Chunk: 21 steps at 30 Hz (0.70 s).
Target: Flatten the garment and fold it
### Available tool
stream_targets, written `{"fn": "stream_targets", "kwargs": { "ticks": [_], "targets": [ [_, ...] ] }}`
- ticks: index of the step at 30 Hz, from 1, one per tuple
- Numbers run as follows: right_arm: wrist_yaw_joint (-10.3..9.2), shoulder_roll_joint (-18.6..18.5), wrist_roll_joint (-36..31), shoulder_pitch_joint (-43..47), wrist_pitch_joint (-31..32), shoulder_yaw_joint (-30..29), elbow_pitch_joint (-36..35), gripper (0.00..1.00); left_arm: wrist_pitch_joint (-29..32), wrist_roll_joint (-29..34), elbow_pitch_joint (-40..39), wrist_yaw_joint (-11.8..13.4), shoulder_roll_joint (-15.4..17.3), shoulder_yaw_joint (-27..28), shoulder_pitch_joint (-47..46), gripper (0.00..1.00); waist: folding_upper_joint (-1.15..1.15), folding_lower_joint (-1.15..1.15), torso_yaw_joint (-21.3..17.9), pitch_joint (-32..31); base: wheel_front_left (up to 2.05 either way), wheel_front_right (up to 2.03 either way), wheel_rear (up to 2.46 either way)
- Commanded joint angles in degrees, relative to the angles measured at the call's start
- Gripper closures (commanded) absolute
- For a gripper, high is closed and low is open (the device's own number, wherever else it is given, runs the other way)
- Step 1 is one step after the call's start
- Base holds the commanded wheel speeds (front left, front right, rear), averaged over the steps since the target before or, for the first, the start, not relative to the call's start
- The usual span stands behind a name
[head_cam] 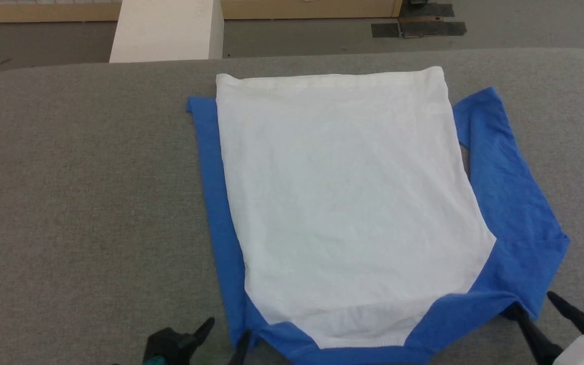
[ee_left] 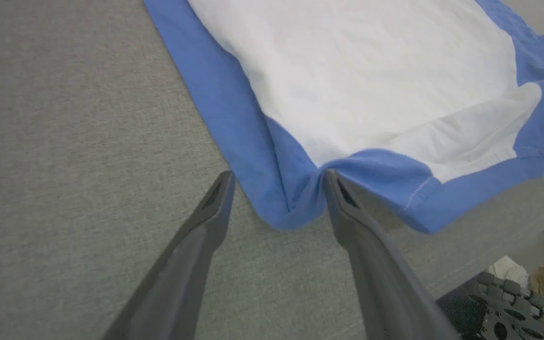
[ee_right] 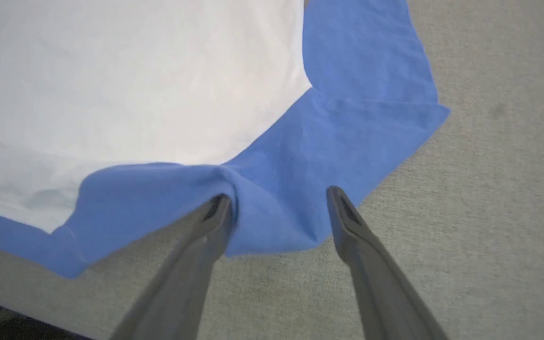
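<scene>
Garment (head_cam: pixel 342 203): laid flat on the grey tabletop (head_cam: pixel 84 177), with the white body spread smooth. The hem is at the far side and the blue shoulder band is along the near edge, closest to the robot.
Left sleeve (head_cam: pixel 211 192): seen as a narrow blue strip running straight along the left edge of the white body.
Right sleeve (head_cam: pixel 505 182): a wider blue strip, angled outward from the white body, with its end turned up near the far right corner.
Left gripper (head_cam: pixel 228 329): placed at the near left corner of the garment. The jaws are spread wide. A small bunched fold of blue cloth lies between them; one fingertip is against that fold, and the other is over bare tabletop.
Right gripper (head_cam: pixel 534 301): placed at the near right corner. The jaws are spread wide, with the blue corner lying loose between them. One fingertip is against a raised crease, and the other is at the cloth's edge.
Grip: no cloth is pinched by either gripper.
Background: a white block (head_cam: pixel 168 30) is seen beyond the tabletop, on a grey floor (head_cam: pixel 297 35).
</scene>
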Motion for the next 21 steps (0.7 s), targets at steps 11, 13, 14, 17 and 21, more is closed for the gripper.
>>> {"fn": "stream_targets", "kwargs": {
  "ticks": [11,13,14,17,21],
  "targets": [
    [-0.12,5.74,3.48,0.30,2.97,-10.88,-13.62,0.00,-9.65,-3.48,-15.84,7.55,1.22,12.86,4.29,0.00,0.00,0.00,0.65,-1.55,0.00,0.00,0.00],
    [-0.12,8.18,2.30,-0.84,1.61,-12.39,-15.34,0.00,-12.47,-1.92,-16.15,8.97,-0.19,14.10,3.06,0.00,0.00,0.00,0.69,-1.42,0.00,0.00,0.00],
    [-0.12,9.14,1.35,-1.47,0.48,-12.58,-16.10,0.00,-14.12,-0.73,-15.80,9.76,-1.01,14.51,2.31,0.00,0.00,0.00,0.71,-1.31,0.00,0.00,0.00],
    [-0.12,11.80,-1.65,-2.96,-3.54,-12.35,-16.63,0.00,-17.79,0.22,-14.83,11.59,-5.82,16.36,1.12,0.00,0.00,0.00,0.38,-0.94,0.00,0.00,0.00],
    [-0.12,15.19,-6.07,-3.86,-10.00,-11.96,-14.84,0.00,-19.12,3.75,-13.79,11.70,-13.02,19.89,1.16,0.00,0.00,0.00,-0.05,-0.33,0.00,0.00,0.00]
  ]
}}
